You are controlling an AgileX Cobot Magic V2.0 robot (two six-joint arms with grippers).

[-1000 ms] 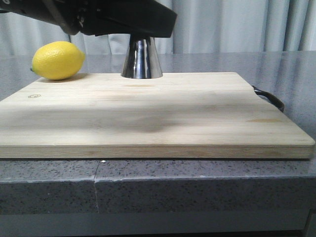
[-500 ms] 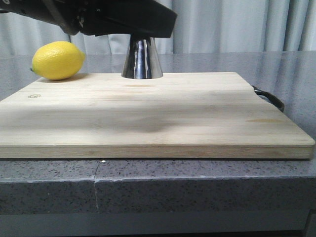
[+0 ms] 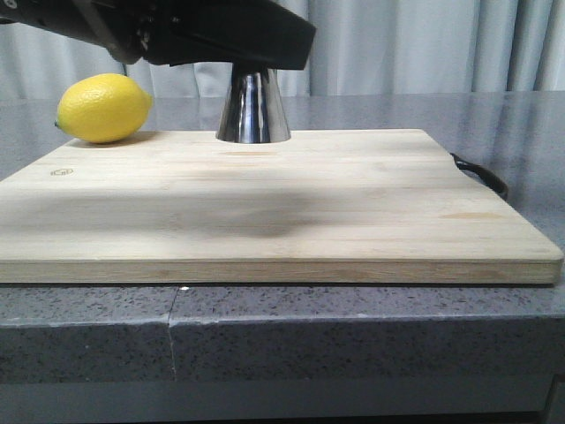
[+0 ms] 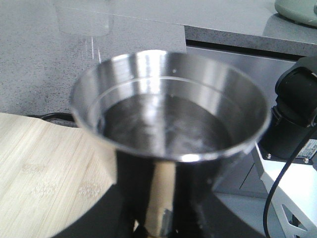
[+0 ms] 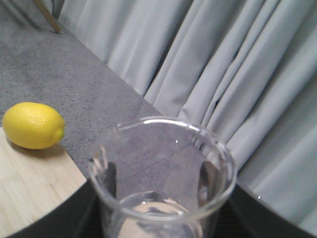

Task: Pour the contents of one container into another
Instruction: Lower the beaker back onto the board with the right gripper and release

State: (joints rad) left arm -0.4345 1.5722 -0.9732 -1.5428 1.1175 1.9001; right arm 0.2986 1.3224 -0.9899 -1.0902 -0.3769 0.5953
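The steel jigger [image 3: 253, 110] is held in the air above the wooden cutting board [image 3: 265, 212]; only its lower cone shows under my black left arm. In the left wrist view its wide upper cone [image 4: 171, 124] holds clear liquid, and my left gripper [image 4: 166, 198] is shut around the waist. The clear glass beaker [image 5: 163, 173] is in the lower middle of the right wrist view, gripped by my right gripper [image 5: 158, 198], whose dark fingers [image 5: 110, 181] show through the glass. A faint glass shape, the beaker [image 4: 83, 20], hovers beyond the jigger's rim.
A yellow lemon [image 3: 103, 108] lies at the board's back left corner, also seen as the lemon [image 5: 32, 125] in the right wrist view. A dark strap [image 3: 481, 177] hangs off the board's right side. Grey counter and curtains lie behind.
The shadow on the board has spread a little toward the right. The jigger, lemon and left arm have not moved.
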